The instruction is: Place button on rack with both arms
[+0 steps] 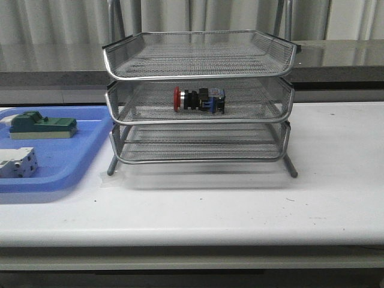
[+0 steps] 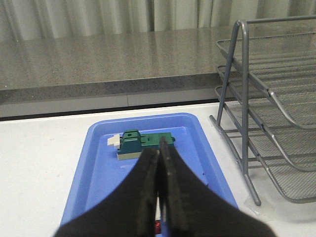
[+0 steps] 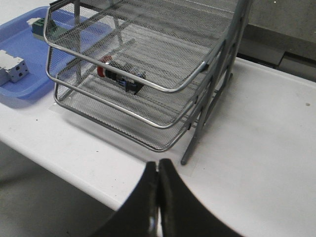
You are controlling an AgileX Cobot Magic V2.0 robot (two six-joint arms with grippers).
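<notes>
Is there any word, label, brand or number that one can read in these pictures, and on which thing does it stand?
None can be read.
Button, on the rack's middle tray: no text shows on its red cap or body.
Green block and white-grey block in the blue tray: any markings are too small and blurred to read.
Left gripper and right gripper: plain black, no lettering.

Rack (image 1: 198, 102) stands mid-table with the blue tray (image 1: 84, 159) just beside its left legs; open table (image 1: 336, 174) lies right and front.
</notes>
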